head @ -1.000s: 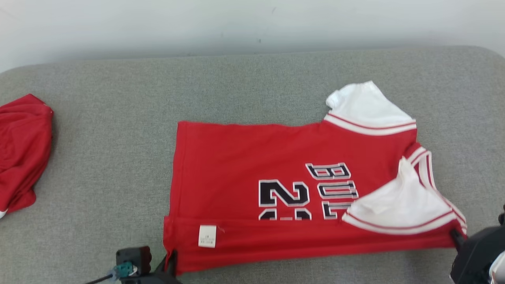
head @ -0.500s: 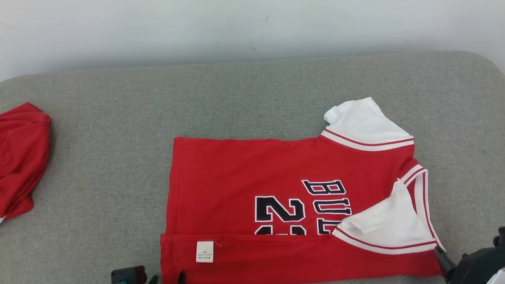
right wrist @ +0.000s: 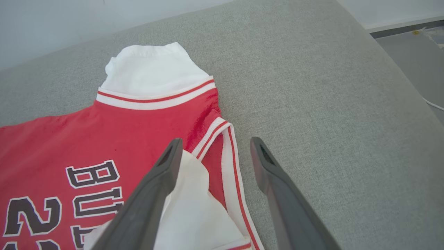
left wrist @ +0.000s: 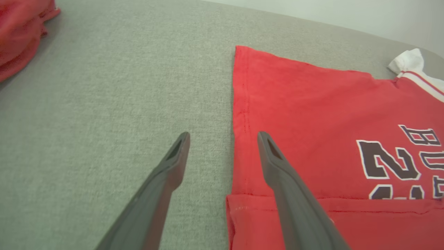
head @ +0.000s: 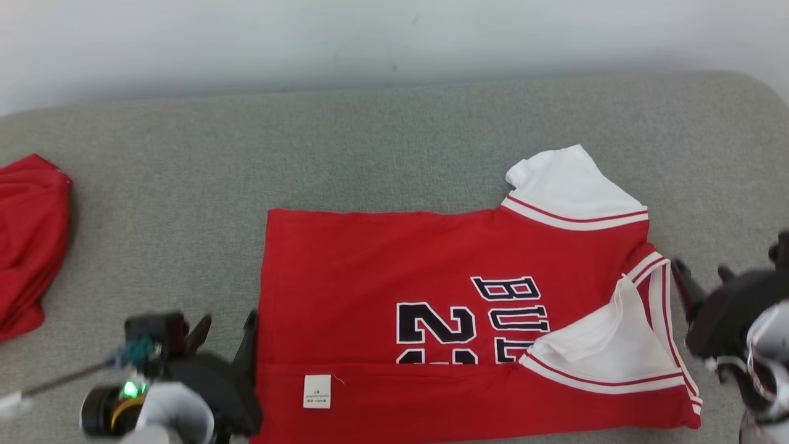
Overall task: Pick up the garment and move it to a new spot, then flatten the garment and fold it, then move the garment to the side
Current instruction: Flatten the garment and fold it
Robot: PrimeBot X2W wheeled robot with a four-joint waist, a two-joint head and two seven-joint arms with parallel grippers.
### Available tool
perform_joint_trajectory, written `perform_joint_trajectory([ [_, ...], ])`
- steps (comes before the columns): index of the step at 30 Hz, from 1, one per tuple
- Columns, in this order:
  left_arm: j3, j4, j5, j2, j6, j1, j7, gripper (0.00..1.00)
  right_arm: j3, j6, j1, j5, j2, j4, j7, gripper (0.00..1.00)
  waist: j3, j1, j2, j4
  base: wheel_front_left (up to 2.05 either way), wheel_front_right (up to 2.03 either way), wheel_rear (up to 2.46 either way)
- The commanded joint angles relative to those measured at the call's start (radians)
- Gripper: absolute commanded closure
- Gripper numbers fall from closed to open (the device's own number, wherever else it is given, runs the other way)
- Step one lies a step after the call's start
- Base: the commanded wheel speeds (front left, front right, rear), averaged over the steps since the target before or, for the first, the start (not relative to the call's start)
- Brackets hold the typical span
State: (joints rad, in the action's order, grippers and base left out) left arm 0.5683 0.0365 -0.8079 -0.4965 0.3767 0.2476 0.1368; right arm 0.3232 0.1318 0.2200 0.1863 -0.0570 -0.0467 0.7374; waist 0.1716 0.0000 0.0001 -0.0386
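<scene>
Red cotton jersey with white sleeves (head: pixel 382 265) lies flat on the grey padded surface (head: pixel 370 142), its near edge folded over. Left gripper (head: pixel 227 320) and right gripper (head: pixel 701 269) are empty, fingers wide. More folding and moving aside remain.

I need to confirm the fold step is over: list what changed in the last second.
Both grippers let go of the folded near edge of the jersey. The left gripper opened and left the hem corner; the right gripper opened and moved away to beside the collar. The jersey stays flat, near strip folded over; the other red garment stays at the left.
</scene>
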Motion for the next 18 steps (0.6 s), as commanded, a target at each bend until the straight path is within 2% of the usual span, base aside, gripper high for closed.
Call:
perform_joint_trajectory([
  [1,0.006,0.01,0.003,-0.002,-0.026,0.059,0.03,0.0,-0.015,-0.002,0.057,-0.009,-0.023,0.017,0.019,0.0,0.028,0.0,-0.0001,-0.011,0.0,0.0,0.0],
  [5,0.011,0.061,0.006,-0.001,-0.071,0.216,0.105,0.0,-0.073,-0.002,0.216,0.006,-0.052,0.088,0.058,0.0,0.089,0.0,-0.0001,-0.026,0.0,0.0,0.0],
  [6,0.018,0.098,0.005,0.006,-0.083,0.292,0.151,0.0,-0.108,-0.002,0.294,0.016,-0.066,0.135,0.076,0.0,0.127,0.0,-0.0001,-0.035,0.0,0.0,0.0],
  [11,0.04,0.196,0.023,0.015,-0.112,0.482,0.262,0.0,-0.191,-0.002,0.488,0.011,-0.114,0.262,0.074,0.0,0.22,0.0,-0.0001,-0.053,0.0,0.0,0.0],
  [18,0.081,0.275,0.05,0.006,-0.138,0.619,0.386,0.0,-0.266,-0.002,0.648,0.013,-0.152,0.386,0.031,0.0,0.294,0.0,-0.0001,-0.061,0.0,0.0,0.0],
])
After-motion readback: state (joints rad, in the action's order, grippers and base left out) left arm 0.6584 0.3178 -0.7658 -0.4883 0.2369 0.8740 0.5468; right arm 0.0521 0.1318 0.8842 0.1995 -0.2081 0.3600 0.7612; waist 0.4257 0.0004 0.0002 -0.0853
